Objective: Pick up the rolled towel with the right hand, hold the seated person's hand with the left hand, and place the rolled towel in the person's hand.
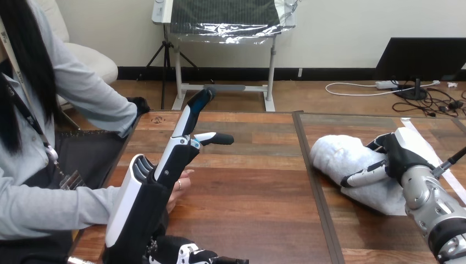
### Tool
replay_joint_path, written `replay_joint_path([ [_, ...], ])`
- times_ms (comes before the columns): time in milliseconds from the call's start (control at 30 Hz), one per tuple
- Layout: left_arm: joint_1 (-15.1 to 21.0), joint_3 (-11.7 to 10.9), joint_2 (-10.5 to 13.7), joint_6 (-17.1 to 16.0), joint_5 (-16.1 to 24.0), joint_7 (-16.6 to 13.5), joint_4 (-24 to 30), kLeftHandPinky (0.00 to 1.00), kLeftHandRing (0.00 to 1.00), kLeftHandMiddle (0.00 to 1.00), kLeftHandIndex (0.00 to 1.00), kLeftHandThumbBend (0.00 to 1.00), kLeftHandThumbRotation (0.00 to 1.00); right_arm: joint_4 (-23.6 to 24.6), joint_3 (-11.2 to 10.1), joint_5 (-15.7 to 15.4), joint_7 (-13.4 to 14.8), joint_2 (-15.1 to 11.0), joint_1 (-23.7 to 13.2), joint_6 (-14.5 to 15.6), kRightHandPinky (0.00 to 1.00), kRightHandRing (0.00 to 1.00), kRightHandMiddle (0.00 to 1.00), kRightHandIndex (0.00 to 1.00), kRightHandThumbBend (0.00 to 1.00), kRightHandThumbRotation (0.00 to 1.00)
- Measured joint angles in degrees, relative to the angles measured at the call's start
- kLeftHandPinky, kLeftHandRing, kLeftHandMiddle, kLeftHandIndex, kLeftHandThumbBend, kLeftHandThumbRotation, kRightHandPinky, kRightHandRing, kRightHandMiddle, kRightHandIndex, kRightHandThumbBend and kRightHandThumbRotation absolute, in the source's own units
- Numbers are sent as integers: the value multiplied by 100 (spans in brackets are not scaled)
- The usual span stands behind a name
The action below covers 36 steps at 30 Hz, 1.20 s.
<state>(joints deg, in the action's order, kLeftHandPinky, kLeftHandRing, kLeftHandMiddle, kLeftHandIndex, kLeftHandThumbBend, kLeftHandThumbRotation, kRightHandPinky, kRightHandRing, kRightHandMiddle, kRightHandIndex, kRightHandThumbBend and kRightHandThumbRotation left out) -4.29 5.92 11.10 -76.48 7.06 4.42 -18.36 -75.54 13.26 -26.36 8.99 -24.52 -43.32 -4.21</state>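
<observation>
The rolled towel (343,159), pale grey-white, lies on the right half of the wooden table (247,209). My right hand (398,154) is on the towel's right end, with its thumb and fingers curled round it. My left hand (173,159) stands raised at the left with its fingers straight and pointing away from me, thumb stuck out to the right. The person's hand (184,184) rests on the table at the left edge, just behind and under my left hand. Whether the two touch I cannot tell.
A dark seam (314,187) runs front to back between the two table boards, just left of the towel. A strip of white tape (439,165) lies along the table's right side. The person sits close at the left edge.
</observation>
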Motion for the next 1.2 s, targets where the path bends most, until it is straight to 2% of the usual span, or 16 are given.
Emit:
replay_joint_path([
  [200, 0, 0, 0, 1, -2, 1, 0, 75, 100, 100, 100, 100, 60, -1, -103, 157, 24, 16, 6, -39, 51, 59, 60, 52, 84, 0],
  [433, 0, 3, 2, 2, -36, 12, 0, 76, 100, 100, 100, 100, 59, -3, -316, 409, 54, 59, 48, -101, 49, 56, 59, 52, 83, 0],
  [600, 0, 3, 3, 4, -57, 17, 0, 77, 100, 100, 99, 100, 59, -4, -344, 417, 229, 90, 102, -185, 49, 53, 56, 52, 84, 0],
  [933, 0, 20, 14, 35, -188, 89, 0, 77, 100, 100, 99, 100, 57, -4, -346, 400, 720, 193, 306, -624, 48, 52, 54, 50, 85, 0],
  [1200, 0, -5, 30, 51, -199, 137, 0, 71, 98, 100, 99, 100, 59, -4, -346, 402, 924, 245, 459, -1067, 53, 58, 58, 49, 85, 0],
])
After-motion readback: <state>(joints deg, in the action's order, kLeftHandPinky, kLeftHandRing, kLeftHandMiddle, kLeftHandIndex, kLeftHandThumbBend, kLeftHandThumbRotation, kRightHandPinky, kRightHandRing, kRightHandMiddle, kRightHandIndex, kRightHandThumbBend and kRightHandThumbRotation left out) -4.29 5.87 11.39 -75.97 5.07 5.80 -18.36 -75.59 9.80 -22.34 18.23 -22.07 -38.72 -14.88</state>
